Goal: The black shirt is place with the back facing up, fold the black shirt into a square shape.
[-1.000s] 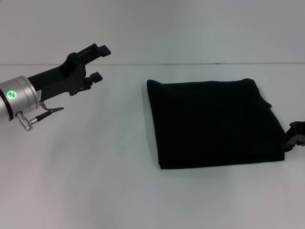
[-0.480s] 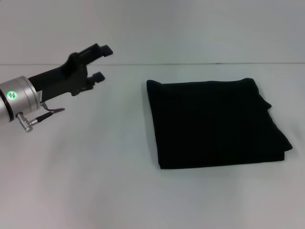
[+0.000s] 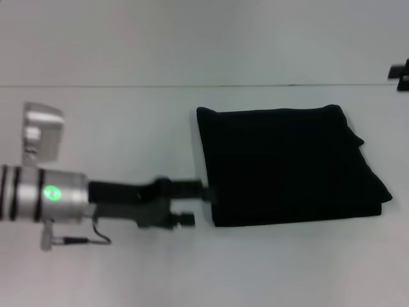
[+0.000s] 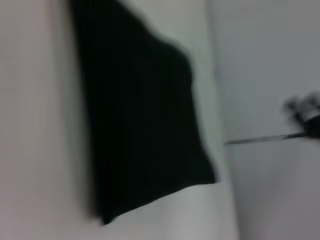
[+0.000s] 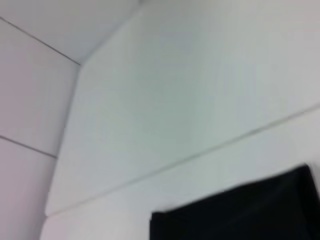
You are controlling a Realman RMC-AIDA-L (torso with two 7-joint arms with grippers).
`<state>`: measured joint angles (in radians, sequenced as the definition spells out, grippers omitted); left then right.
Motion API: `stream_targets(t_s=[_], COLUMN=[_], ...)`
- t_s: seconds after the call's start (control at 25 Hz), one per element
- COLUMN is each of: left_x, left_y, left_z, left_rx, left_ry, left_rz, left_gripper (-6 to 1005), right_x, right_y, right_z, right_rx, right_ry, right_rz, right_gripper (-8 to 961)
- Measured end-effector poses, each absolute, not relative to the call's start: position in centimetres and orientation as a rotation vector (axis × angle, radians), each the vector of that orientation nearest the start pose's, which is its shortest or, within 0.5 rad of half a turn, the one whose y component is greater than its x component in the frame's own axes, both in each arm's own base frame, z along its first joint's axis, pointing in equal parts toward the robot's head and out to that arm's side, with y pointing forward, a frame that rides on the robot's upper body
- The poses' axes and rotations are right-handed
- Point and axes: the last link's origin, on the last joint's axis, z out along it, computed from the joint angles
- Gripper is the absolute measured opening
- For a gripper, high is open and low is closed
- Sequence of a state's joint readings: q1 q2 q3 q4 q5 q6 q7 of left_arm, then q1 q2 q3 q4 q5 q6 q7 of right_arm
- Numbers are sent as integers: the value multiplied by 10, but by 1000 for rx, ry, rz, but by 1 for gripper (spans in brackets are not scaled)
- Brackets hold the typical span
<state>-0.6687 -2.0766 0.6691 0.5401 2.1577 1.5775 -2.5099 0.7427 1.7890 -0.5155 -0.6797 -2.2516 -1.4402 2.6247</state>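
Your left gripper, open, meets the folded shirt at its near-left corner on the bench: soft, limp cloth, best pinched at edges.

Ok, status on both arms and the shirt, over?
Left tool low, at black shirt's near-left edge. Right tool up at far right. Shirt folded, roughly square. Nothing in the way.

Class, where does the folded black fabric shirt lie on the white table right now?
In the head view, the folded black fabric shirt lies right of centre on the white table, with the left gripper at its near-left corner.
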Motion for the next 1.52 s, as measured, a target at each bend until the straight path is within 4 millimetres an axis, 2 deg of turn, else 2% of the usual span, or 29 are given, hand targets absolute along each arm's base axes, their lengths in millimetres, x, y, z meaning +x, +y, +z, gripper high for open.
stream_targets(t_s=[0.08,0.32,0.52,0.96,1.52], left_x=[-239,-238,-235,-238,-231], left_y=[338,348,356,361,364], left_z=[-42,-70,-79,-86,-98], left_rx=[-2285,-2173,-2150,-2107,-2105], left_ry=[-2246,-2228,-2198,-2170,-2170], left_rz=[-575,-577,-567,-528,-503], left_gripper=[869,856,814,812,812], right_x=[260,245,242,240,240], right_y=[428,435,438,437,438], right_z=[151,159,162,163,164], right_rx=[-1974,-2003,-2003,-2002,-2000], right_ry=[1813,1796,1794,1807,1808], right_rz=[657,636,654,668,678], right_gripper=[403,438,466,494,514])
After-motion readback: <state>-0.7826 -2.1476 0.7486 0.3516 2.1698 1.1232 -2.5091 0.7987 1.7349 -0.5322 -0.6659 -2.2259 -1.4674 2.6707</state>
